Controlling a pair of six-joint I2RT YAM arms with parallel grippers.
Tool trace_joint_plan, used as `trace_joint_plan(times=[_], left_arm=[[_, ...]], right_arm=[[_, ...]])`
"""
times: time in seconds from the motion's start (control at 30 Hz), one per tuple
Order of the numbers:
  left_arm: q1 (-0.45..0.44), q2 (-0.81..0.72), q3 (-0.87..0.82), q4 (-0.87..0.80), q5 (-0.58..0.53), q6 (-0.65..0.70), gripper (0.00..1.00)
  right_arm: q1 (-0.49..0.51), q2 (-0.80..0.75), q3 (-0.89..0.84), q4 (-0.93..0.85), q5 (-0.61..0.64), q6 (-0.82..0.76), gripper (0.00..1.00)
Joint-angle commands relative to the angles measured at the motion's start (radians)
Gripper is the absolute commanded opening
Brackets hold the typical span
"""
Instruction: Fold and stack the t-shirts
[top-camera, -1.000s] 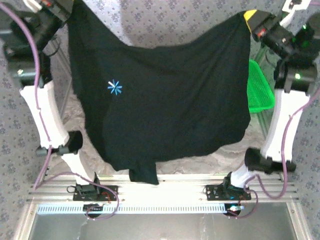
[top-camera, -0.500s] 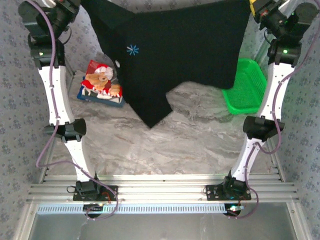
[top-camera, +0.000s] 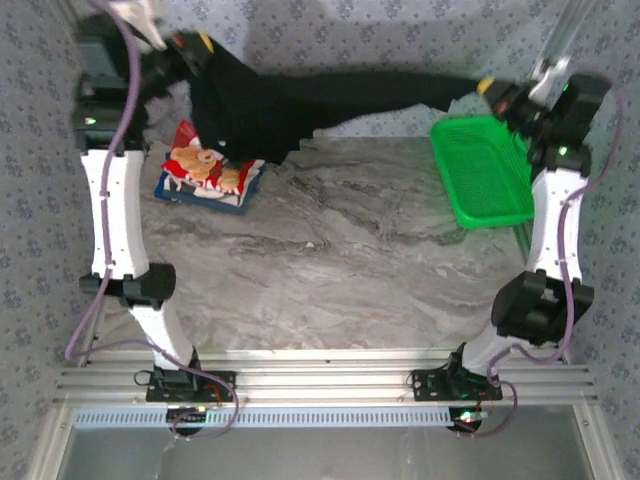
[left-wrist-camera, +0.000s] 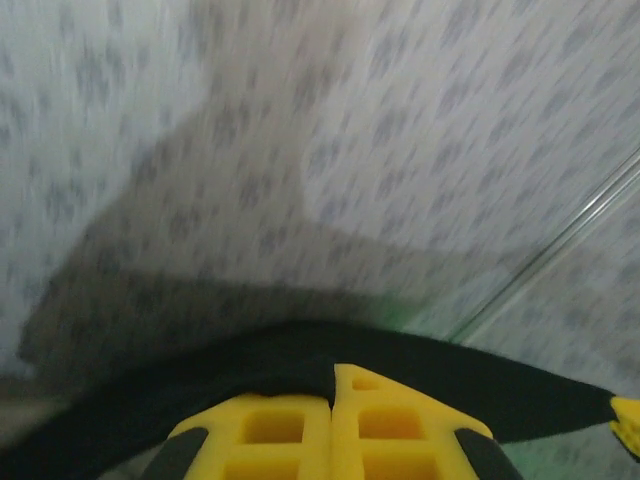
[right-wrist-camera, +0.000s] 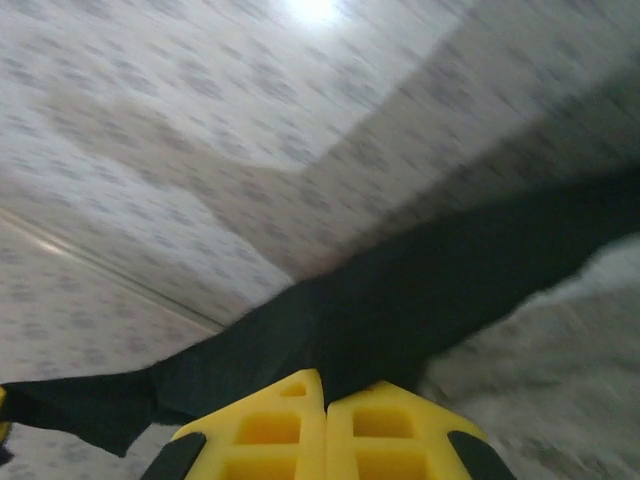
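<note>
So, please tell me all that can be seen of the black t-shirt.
The black t-shirt is dark soft cloth, stretched as a long band along the far edge of the table between the left gripper and the right gripper, both shut on it. Its left part hangs bunched, reaching down by the teddy-bear shirt.

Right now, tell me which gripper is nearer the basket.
Right. The right gripper, shut on the black shirt, hangs just past the far edge of the basket. The left gripper grips the shirt's other end at the far left of the table.
</note>
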Motion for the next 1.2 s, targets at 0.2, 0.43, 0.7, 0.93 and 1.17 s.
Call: trace_joint_plan(times=[0.2,0.43,0.7,0.93,1.17], left_arm=[[0.096,-0.636,-1.38,0.312,-0.116,-0.093,0.0],[0.153,-0.93,-1.692,0.166,-0.15,-0.064,0.0],[0.195,-1.145,-1.825,0.029,-0.158,-0.119,0.0],[0.2,-1.277,-1.86,-0.035,-0.155,-0.208,0.0],[0.2,-1.309,-1.872,-0.028,-0.219,-0.224,0.0]], right_arm=[[0.004,-0.331,-0.705,-0.11,0.098,-0.254,0.0],[-0.023,-0.622,-0.888,-0.409,0.235,-0.349,0.0],[-0.051,-0.831,-1.071,-0.545,0.274,-0.283,0.0],[-0.031,-0.99,-1.036,-0.707,0.394,-0.21,0.0],[-0.03,-1.061,-1.039,-0.751,0.465,-0.159,0.0]])
